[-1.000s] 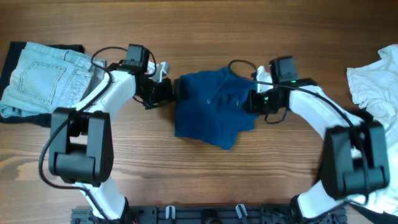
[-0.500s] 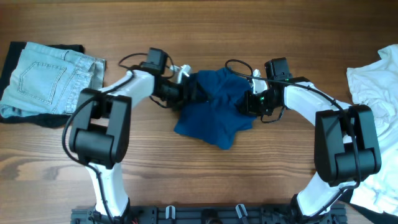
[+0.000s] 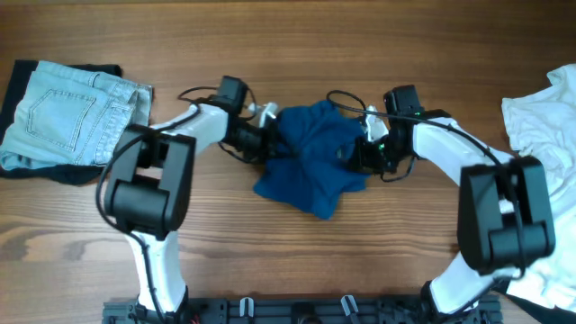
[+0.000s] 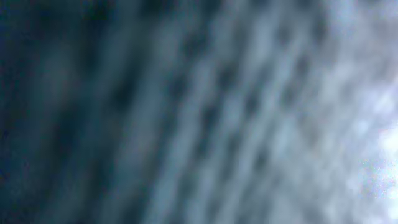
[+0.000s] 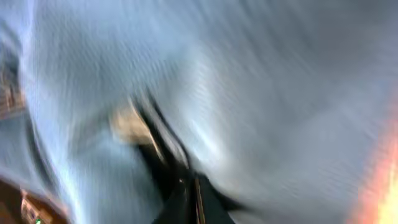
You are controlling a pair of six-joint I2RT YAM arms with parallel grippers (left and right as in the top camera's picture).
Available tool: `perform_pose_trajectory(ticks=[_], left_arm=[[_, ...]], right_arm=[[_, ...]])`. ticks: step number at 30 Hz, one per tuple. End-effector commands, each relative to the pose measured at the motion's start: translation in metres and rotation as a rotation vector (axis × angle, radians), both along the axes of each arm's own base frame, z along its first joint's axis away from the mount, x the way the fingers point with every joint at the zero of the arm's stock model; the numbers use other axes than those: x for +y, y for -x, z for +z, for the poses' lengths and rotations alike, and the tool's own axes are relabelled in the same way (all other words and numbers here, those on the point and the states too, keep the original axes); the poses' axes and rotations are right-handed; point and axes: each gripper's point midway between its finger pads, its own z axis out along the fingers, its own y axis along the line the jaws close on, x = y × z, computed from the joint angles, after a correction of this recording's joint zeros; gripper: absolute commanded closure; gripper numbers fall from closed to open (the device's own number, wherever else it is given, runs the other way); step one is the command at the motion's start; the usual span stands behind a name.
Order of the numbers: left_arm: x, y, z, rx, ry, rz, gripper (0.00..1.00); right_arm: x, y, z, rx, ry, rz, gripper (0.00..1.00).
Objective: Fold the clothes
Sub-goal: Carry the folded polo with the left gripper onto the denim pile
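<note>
The blue shirt (image 3: 310,160) lies rumpled at the middle of the counter (image 3: 288,45), collar end toward 12 o'clock and one loose corner trailing toward 6 o'clock.

Over the last second the left arm has swung in from beside the garment, and the left gripper (image 3: 268,139) now has its tip buried in the shirt's edge at about 10 o'clock. Its jaws cannot be made out from overhead. Its own wrist camera shows only blurred blue weave (image 4: 186,112) pressed against the lens, so I cannot tell whether it has closed on the cloth yet.

The right gripper (image 3: 358,155) has stayed at the shirt's 3 o'clock edge. Its fingers are together, and in the wrist view the creases of fabric (image 5: 261,93) run down to them (image 5: 189,194), which reads as a press against the cloth. Meanwhile the shirt has drawn narrower and more bunched between the two arms.

For the task, this looks like one side being secured, probably to carry the shirt away still bunched. No neat fold exists yet.

A folded pair of jeans (image 3: 67,112) sits at the counter's 9 o'clock side on a dark garment (image 3: 18,85). A crumpled white garment (image 3: 540,112) waits at 3 o'clock.
</note>
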Motion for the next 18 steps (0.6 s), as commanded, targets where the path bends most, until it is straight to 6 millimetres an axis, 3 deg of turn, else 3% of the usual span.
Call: perform_pose_trajectory(ticks=[1,3,4,8,10,13,18], left_arm=[[0.061,-0.062,0.072,-0.216,-0.001,0.178,0.96],[0.091,-0.082,0.103,-0.301,0.002,0.252,0.96],[0.133,-0.104,0.139,-0.419,-0.004,0.348,0.96],[0.205,-0.132,0.179,-0.588,-0.028,0.512,0.96],[0.240,-0.141,0.186,-0.656,-0.062,0.578,0.96],[0.294,-0.149,0.179,-0.690,-0.170,0.694,0.96],[0.366,-0.131,0.164,-0.627,-0.283,0.846,0.96]], right_arm=[[0.001,-0.012,0.067,-0.222,-0.028,0.024,0.96],[0.001,-0.014,0.089,-0.290,-0.039,0.021,0.96],[0.001,-0.014,0.111,-0.354,-0.051,0.009,0.96],[0.001,-0.014,0.128,-0.394,-0.062,-0.018,0.96],[0.001,-0.014,0.128,-0.392,-0.063,-0.022,0.96],[0.001,-0.013,0.127,-0.374,-0.066,-0.039,0.96],[0.000,-0.011,0.126,-0.364,-0.064,-0.038,0.96]])
